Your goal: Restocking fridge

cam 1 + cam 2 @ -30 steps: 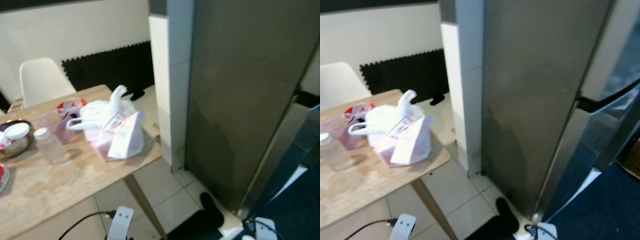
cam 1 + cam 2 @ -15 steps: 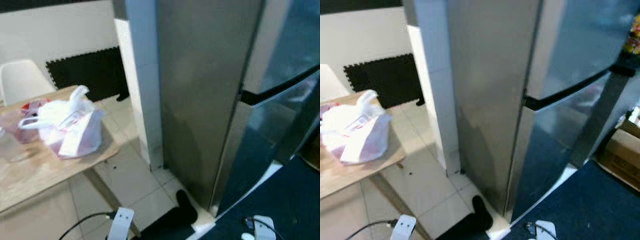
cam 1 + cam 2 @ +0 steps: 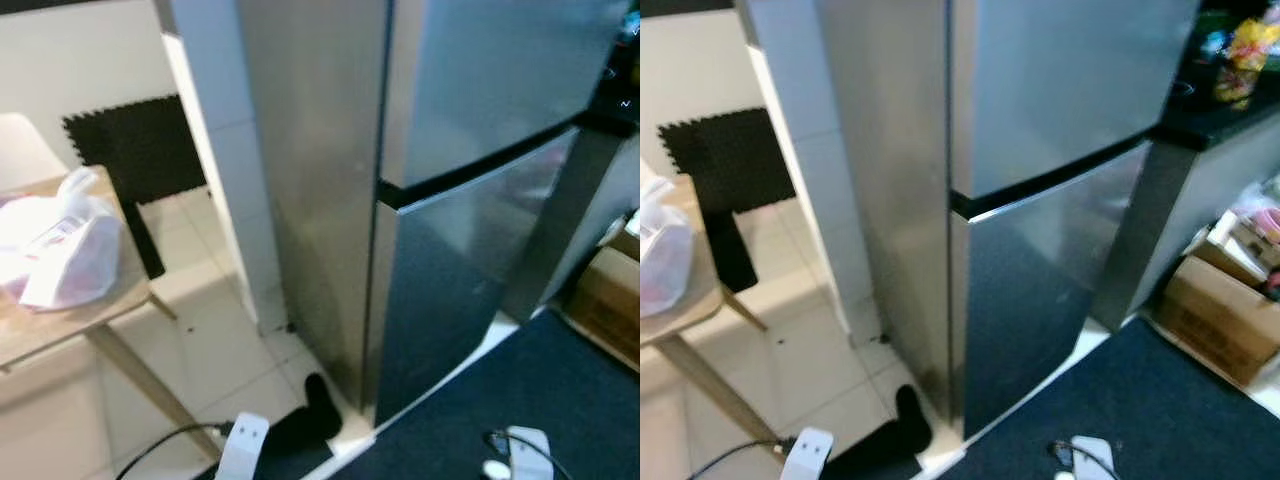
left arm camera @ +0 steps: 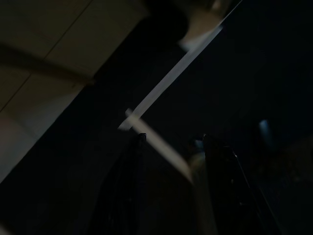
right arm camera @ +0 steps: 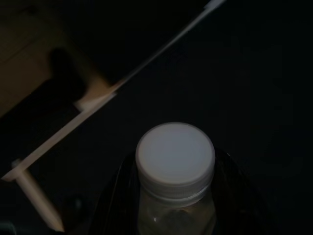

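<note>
Here the right hand [image 5: 171, 205] pinches a clear plastic bottle with a white screw cap [image 5: 175, 155] between its fingers, low before the tall closed stainless-steel fridge [image 3: 440, 150]. It looks light, smooth and slightly squeezable, so a firm grip on the body below the cap suits it. The left hand [image 4: 171, 161] hangs spread and empty.

Both head views look steeply down, close at the fridge [image 3: 440, 200]; both wrist views face the dark floor mat [image 3: 1160, 410].

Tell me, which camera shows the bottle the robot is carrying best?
The right wrist view: the bottle with its white cap sits close up between the right gripper's black fingers. The head views look at the fridge instead.
</note>
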You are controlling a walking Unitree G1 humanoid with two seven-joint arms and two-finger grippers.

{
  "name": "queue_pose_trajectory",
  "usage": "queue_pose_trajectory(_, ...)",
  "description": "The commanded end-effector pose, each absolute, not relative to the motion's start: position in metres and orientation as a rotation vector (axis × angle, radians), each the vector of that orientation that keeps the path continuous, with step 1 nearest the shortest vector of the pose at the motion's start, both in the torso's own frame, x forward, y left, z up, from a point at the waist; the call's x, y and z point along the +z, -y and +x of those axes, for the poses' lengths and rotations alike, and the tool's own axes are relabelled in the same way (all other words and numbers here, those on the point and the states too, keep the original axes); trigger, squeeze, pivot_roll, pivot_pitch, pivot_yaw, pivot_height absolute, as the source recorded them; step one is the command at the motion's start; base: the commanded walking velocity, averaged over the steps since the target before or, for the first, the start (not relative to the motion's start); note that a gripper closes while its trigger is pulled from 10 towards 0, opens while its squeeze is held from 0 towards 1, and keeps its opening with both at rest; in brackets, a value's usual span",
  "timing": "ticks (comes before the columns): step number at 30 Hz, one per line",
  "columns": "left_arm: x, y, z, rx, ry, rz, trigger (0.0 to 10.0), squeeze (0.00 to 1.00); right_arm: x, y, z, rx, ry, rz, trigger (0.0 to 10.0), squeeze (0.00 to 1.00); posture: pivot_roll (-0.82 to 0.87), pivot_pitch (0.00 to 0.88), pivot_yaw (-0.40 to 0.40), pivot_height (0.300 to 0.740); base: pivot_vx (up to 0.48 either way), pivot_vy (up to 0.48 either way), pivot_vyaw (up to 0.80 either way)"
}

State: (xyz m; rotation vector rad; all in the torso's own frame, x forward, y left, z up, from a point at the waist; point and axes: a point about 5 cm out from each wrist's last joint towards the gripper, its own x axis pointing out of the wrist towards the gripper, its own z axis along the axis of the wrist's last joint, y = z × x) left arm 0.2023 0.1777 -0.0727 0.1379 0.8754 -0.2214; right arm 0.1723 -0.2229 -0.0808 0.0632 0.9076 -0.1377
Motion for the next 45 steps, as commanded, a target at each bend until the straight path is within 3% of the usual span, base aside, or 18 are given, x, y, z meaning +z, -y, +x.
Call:
queue_pose_trajectory(1, -0.076, -0.178, 0.195, -0.221, -0.9, 0.139, 10.0, 0.0, -0.08, 0.217, 0.176, -0.119, -0.891, 0.069, 10.0, 0.0, -0.07, 0.022, 0.025, 0.726, 0.0, -0.48, 0.0)
queue_pose_trajectory(6, -0.076, -0.178, 0.196, -0.222, -0.897, 0.139, 10.0, 0.0, -0.079, 0.218, 0.177, -0.117, -0.887, 0.064, 10.0, 0.0, -0.08, 0.017, 0.025, 0.726, 0.0, -0.447, 0.0)
queue_pose_trajectory(45, -0.062, -0.183, 0.216, -0.137, -0.771, 0.143, 10.0, 0.0, -0.07, 0.212, 0.195, -0.084, -0.797, 0.073, 10.0, 0.0, -0.07, 0.015, 0.03, 0.726, 0.014, 0.0, 0.0)
